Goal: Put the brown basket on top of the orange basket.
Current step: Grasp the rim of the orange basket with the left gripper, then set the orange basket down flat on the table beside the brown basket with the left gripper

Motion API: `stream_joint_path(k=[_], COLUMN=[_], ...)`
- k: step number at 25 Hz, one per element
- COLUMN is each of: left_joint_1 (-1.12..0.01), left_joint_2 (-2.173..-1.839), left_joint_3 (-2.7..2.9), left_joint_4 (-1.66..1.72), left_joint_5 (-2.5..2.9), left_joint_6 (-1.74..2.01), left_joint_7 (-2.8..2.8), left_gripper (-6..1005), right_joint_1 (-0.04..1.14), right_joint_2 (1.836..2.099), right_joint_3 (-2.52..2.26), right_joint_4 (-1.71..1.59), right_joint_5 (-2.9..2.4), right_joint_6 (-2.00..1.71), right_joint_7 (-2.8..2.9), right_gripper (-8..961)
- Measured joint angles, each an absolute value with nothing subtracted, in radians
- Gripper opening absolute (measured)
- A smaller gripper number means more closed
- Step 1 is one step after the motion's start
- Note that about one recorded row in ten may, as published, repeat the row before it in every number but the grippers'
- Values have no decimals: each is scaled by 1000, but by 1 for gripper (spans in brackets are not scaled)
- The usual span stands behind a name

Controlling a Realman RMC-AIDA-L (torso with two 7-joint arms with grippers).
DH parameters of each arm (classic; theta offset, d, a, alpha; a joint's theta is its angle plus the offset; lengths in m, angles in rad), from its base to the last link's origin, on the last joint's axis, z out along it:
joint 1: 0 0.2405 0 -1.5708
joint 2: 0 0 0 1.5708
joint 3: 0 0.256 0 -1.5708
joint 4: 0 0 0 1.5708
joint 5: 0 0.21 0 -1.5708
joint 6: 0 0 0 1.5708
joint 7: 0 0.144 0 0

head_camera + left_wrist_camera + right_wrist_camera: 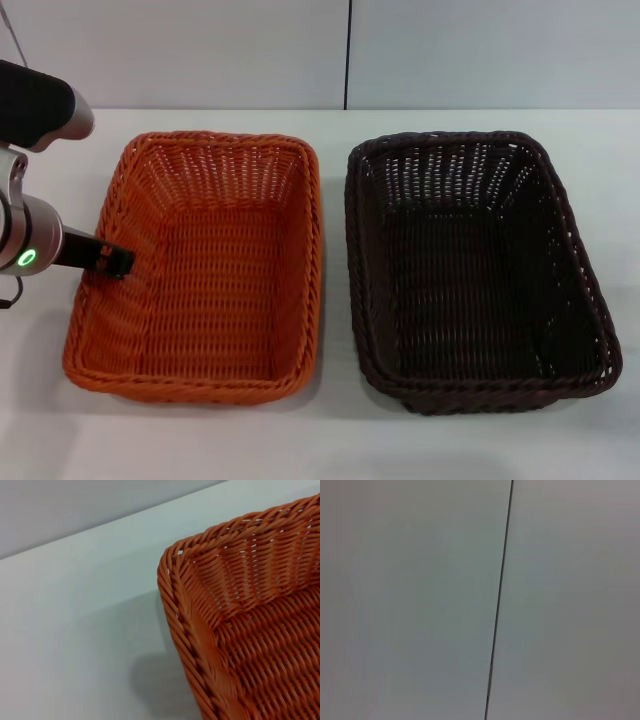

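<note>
Left gripper (112, 261): over orange basket's left rim; finger state cannot be told.
Orange basket (215, 270): worktop's left half.
Brown basket (470, 270): beside it, right half, apart.

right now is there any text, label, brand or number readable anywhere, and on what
None can be read.
The orange basket and the brown basket are plain weave, no tag or label visible.
The left gripper, at the orange basket's left rim, shows only a green ring light on the wrist, a sign without words.
</note>
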State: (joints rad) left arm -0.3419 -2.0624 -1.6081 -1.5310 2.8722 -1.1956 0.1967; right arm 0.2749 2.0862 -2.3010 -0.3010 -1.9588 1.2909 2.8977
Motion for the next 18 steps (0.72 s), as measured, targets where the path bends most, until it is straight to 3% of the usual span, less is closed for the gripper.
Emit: stream_joint_path(k=[2, 18], left_joint_1=[-342, -340], left_joint_2=[-2062, -2059], left_joint_3=[-1608, -1647], left_joint_4=[-1532, -1629], left_joint_5=[2872, 2877], left_joint_6=[-1196, -1241], left_joint_7=[197, 348], left_gripper=[334, 285], right_joint_1=[275, 271], right_joint_2=[2086, 2088], right_joint_3=[-2301, -2301], right_joint_4=[-300, -299], right_joint_5=[-1959, -1959], right_joint_6=[1291, 1297], right_joint_7=[2898, 2898], right_gripper=[665, 665])
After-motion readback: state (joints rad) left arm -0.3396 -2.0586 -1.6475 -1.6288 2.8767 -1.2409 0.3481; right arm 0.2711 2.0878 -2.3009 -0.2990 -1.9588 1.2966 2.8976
